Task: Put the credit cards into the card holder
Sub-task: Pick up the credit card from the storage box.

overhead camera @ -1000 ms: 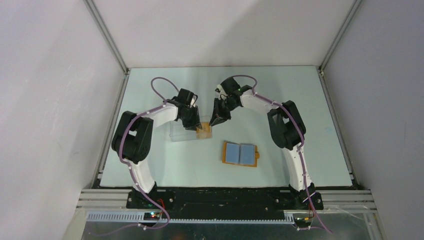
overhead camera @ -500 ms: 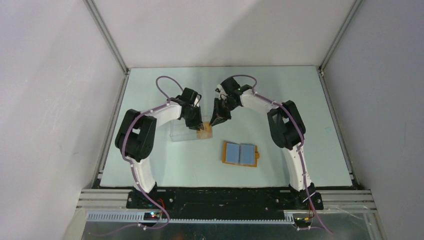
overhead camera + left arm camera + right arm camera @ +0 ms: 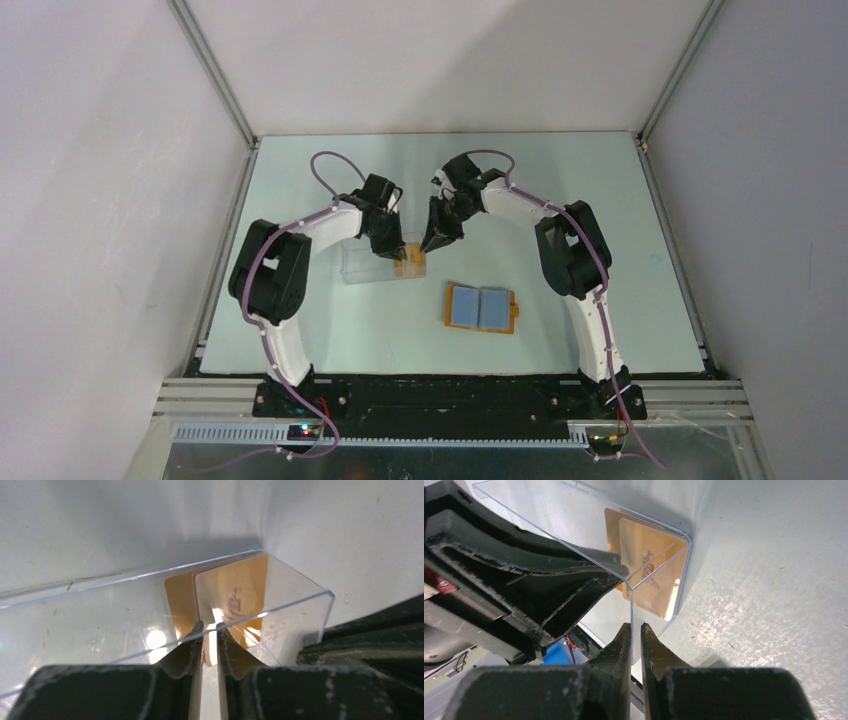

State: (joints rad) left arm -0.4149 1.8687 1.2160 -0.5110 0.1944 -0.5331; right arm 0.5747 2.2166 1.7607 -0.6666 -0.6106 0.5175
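We are viewing the credit cards (image 3: 235, 587) sitting at the three o'clock end of the clear case (image 3: 362, 262). The right gripper (image 3: 632, 627) is pinching that end's wall. The left gripper (image 3: 210, 630) is straddling the front card's edge, jaws narrow; we cannot tell whether it is gripping. The card holder (image 3: 480, 308) is lying open at the case's four o'clock.

Top external view: the credit cards (image 3: 410, 263) appear only as an orange patch at one end of the clear case (image 3: 362, 264), partly covered by the left gripper (image 3: 396, 252), whose jaws are too small to read. Left wrist view: the cards' lower edge lies behind the fingers (image 3: 192, 650); the pale mark (crossed by glare) is illegible; the case runs off the left edge. Right wrist view: the case wall vanishes between the jaws of the right gripper (image 3: 632, 630).
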